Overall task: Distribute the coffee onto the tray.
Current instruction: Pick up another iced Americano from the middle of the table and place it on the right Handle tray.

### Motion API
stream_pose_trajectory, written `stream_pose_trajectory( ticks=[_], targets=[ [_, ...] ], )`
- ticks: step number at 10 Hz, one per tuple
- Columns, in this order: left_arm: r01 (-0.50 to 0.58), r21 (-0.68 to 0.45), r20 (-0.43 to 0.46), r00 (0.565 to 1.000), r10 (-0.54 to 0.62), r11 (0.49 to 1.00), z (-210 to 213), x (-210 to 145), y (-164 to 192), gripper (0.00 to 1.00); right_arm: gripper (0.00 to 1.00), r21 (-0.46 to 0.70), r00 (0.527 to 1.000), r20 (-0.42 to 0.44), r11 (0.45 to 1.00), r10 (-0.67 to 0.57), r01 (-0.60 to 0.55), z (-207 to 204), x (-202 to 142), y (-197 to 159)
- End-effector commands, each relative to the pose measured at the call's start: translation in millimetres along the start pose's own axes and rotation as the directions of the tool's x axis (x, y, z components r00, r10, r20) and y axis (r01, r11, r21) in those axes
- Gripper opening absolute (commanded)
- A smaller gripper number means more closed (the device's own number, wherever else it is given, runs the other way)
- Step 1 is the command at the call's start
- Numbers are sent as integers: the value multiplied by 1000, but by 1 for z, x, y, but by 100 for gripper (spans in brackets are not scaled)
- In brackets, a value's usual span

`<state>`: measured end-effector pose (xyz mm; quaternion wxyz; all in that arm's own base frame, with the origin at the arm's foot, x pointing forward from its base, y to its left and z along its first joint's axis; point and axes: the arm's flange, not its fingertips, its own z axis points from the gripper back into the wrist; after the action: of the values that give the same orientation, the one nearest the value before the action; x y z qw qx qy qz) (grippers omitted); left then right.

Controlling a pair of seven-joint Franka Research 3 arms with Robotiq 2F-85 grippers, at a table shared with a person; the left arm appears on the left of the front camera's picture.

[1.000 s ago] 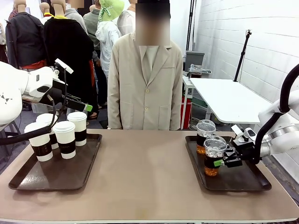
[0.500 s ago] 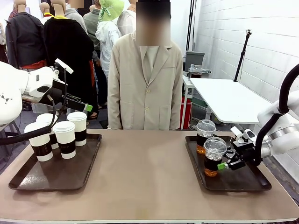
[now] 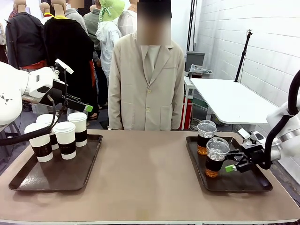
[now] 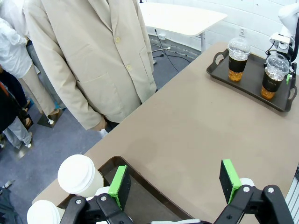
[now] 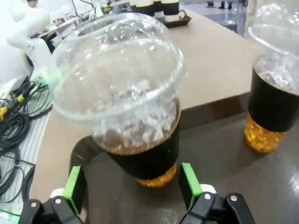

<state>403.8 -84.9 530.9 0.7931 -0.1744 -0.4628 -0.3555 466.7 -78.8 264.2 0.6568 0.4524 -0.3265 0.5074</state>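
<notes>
- Right gripper (image 3: 233, 162) sits on the right tray (image 3: 243, 183), jaws spread wide, nothing held; in the right wrist view both green pads (image 5: 188, 184) stand clear of the near iced cup (image 5: 133, 116).
- That near iced cup (image 3: 216, 156) stands upright on the tray just beside the gripper; second iced cup (image 3: 206, 136) is behind it, close, also upright on the same tray.
- Four white lidded cups (image 3: 64, 139) are bunched at the far end of the left tray (image 3: 56, 176); left gripper (image 4: 176, 184) hangs above that tray's edge, jaws apart, empty.
- Person (image 3: 146, 79) stands at the far side, hands not on the table.
- We judge the step in hand is letting go of the near iced cup and clearing away; both iced drinks look placed.
- To do it well we'd back straight out along the finger line, low and slow, keeping both pads off the cup wall.
- No sideways swing: the dome lid is wide and the cup top-heavy, so a nudge could tip it into the second cup.
- We'd lift only once the fingertips are past the cup, and mind the tray rim on the way out.
- Whether more cups need moving, we cannot tell.
</notes>
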Motion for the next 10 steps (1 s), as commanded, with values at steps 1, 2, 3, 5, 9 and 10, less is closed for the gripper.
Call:
stream_pose_trajectory(
  ticks=[1,2,3,5,9,10],
  targets=[
    [-8,-3,-10,1000,8,1000,0,0,-1,100,100,-27,999,-13,999,-30,30,13,-1,17],
    [-8,-3,-10,1000,8,1000,0,0,-1,100,100,-39,999,-13,999,-32,32,19,-2,19],
    [-8,-3,-10,1000,8,1000,0,0,-1,100,100,-42,999,-19,999,-36,35,22,-2,20],
    [-8,-3,-10,1000,8,1000,0,0,-1,100,100,-49,1000,11,999,-16,17,23,-5,12],
    [-8,-3,-10,1000,8,1000,0,0,-1,100,100,-49,1000,11,999,-16,17,23,-5,12],
    [-8,-3,-10,1000,8,1000,0,0,-1,100,100,-49,1000,11,999,-16,17,23,-5,12]
  ],
)
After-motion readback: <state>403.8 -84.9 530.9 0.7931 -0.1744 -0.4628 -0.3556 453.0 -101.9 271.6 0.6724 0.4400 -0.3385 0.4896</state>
